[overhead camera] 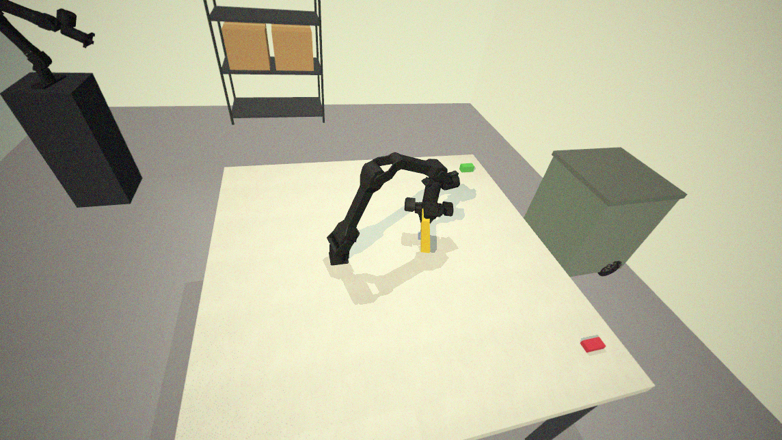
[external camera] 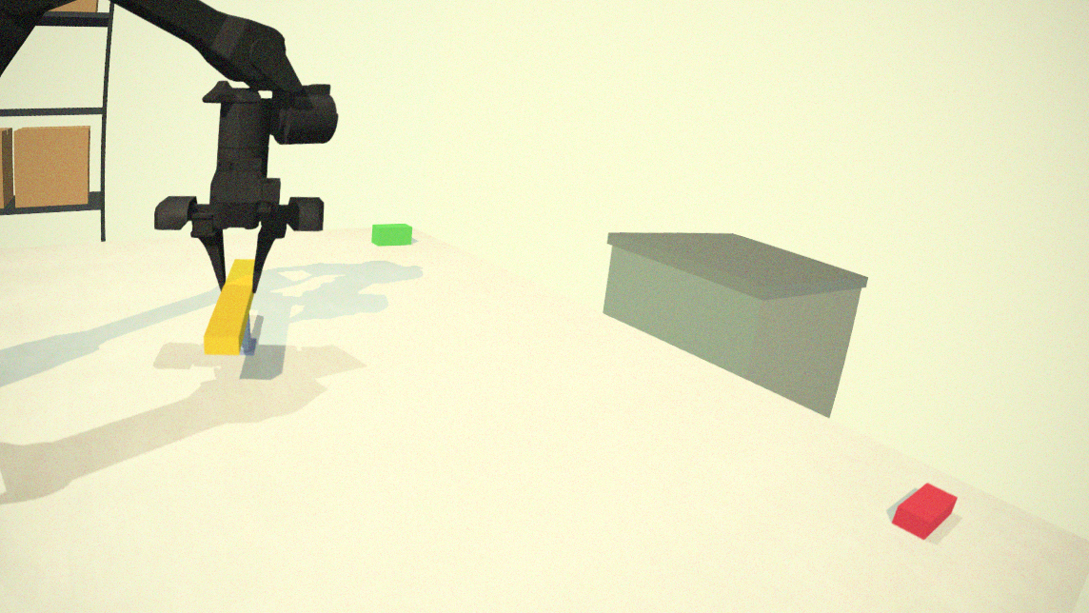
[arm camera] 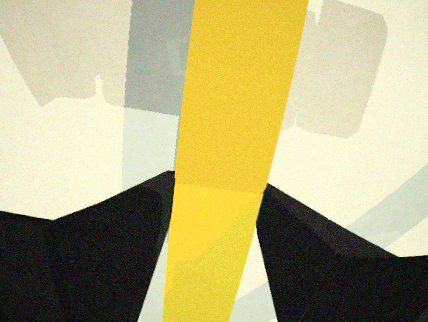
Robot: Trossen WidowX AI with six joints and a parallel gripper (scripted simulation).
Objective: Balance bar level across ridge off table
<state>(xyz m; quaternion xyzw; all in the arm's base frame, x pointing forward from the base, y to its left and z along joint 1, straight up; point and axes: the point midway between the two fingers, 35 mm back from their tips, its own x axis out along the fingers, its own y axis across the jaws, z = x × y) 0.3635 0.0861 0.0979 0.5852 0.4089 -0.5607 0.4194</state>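
"What else is on the desk (overhead camera: 301, 355) (external camera: 533, 495) (arm camera: 50, 150)?"

"A green block (overhead camera: 466, 167) (external camera: 391, 235) by the far right corner, and a red block (overhead camera: 592, 344) (external camera: 924, 511) by the right edge, toward the near corner. Both sit well apart from the bar (overhead camera: 425, 238) (external camera: 229, 308) (arm camera: 230, 125). A blue ridge (overhead camera: 420, 236) (external camera: 248, 345), mostly hidden, shows low beside it."

"And the hand (overhead camera: 426, 217) (external camera: 239, 289) (arm camera: 217, 186)?"

"Partly open, its fingers clamped on the bar's sides toward the far end. Most of the bar reaches out on the near side."

"Which way does it point?"

"Lengthwise, from the far edge toward the near edge. Whether it touches the ridge can't be told."
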